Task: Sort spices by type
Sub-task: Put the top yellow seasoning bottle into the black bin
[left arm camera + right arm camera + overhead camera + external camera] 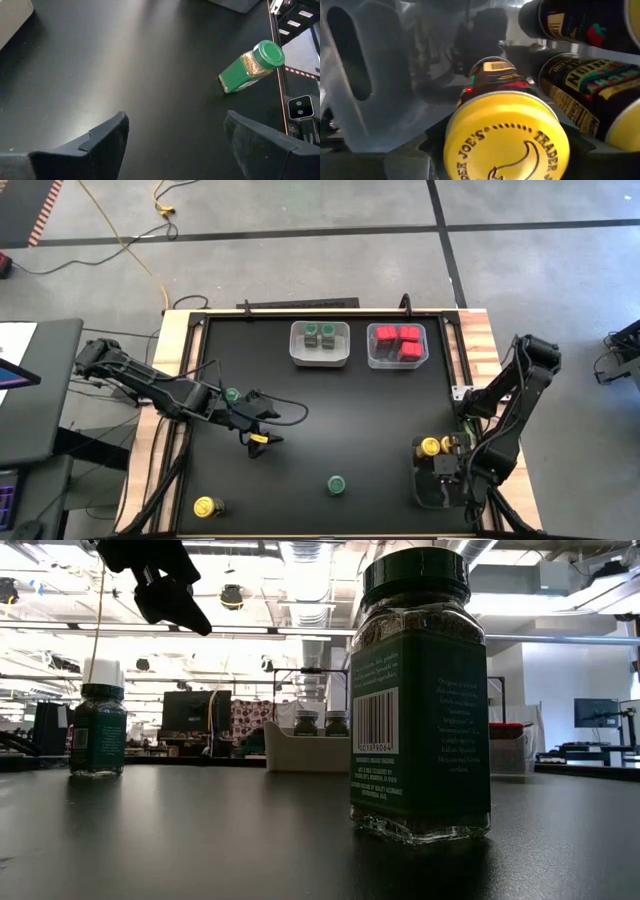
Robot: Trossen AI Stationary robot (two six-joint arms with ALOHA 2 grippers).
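At the table's near edge, 1 yellow-lidded jar (207, 506) stands alone by the left corner, and a green-lidded jar (337, 485) stands upright near the middle; the low view shows this one (421, 690) close up, with a barcode on its label. Toward the near right corner, the right gripper (443, 463) reaches down into a clear bin (421, 492). Its wrist view shows a yellow-lidded jar standing upright between its 2 fingers, lid toward the camera, with more dark-labelled jars (590, 95) packed beside it. The jaws stand partly apart around that jar; whether they actually grip it I cannot tell. Another yellow lid (431, 446) shows at the bin's far end.

Farther in, on the left side, the left gripper (262, 427) hovers above the black table (330, 400), fingers (107, 140) spread wide and holding nothing. Just behind the left arm stands 1 more green-lidded jar (232, 395), which appears at the left of the low view (97, 730).

Along the far edge sit 2 clear bins side by side: the left bin (319, 358) holds green-lidded jars (320, 334), the right bin (397, 362) holds red boxy containers (398, 342).
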